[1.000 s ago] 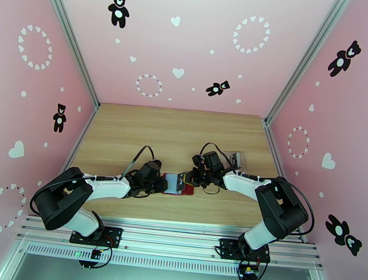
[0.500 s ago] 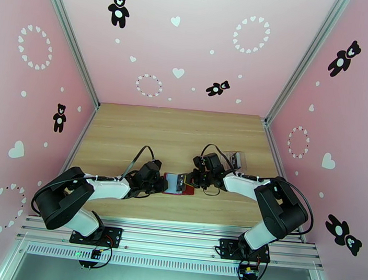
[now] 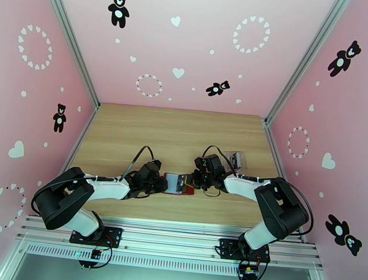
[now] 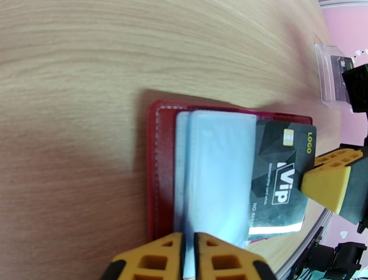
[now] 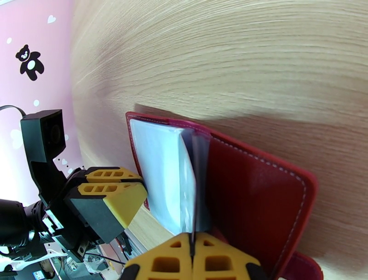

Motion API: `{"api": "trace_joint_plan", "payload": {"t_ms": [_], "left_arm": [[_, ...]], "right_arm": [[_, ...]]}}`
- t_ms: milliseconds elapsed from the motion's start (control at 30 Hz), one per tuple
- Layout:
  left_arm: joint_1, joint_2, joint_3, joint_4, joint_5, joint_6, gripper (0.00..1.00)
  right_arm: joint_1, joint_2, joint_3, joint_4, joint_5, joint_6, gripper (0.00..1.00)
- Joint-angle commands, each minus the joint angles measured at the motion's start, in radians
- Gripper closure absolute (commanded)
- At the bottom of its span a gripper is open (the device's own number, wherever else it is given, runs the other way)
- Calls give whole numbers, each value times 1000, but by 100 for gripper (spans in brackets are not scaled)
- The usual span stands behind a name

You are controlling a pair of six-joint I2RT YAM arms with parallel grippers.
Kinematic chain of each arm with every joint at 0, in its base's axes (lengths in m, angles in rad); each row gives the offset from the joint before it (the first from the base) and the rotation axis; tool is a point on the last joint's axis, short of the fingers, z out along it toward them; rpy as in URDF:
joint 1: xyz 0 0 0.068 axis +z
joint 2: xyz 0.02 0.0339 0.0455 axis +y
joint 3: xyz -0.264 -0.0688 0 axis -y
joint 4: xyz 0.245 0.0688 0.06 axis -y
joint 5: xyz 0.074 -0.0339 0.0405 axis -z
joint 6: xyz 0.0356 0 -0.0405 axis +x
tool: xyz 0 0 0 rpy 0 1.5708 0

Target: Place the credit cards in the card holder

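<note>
The card holder lies open on the table, dark red with pale grey-blue inner pockets. My left gripper is shut on the near edge of those pockets, its yellow fingertips pinched together on them. A black credit card marked "Vip" sits partly inside a pocket and sticks out to the right. My right gripper is shut on that card's outer end. In the right wrist view the card is edge-on between the pads, beside the red cover.
A clear plastic case lies on the wood behind the right gripper, also seen as the clear plastic case at the far right of the left wrist view. Pink walls enclose the table on three sides.
Barely anything differs. The right wrist has shifted very slightly, and both grippers keep their hold on the holder and the card.
</note>
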Motion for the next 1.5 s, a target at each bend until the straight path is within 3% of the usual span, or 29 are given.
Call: {"api": "trace_joint_plan", "payload": {"t_ms": [0,1467], "left_arm": [[8,-6,-29,-58,-28,-7,85],[8,15,-15,-69,-23,1,85]], "right_arm": [[-11,-22,-23,-40,38,3,100],[-2,62,0,-23,-46,-59,100]]}}
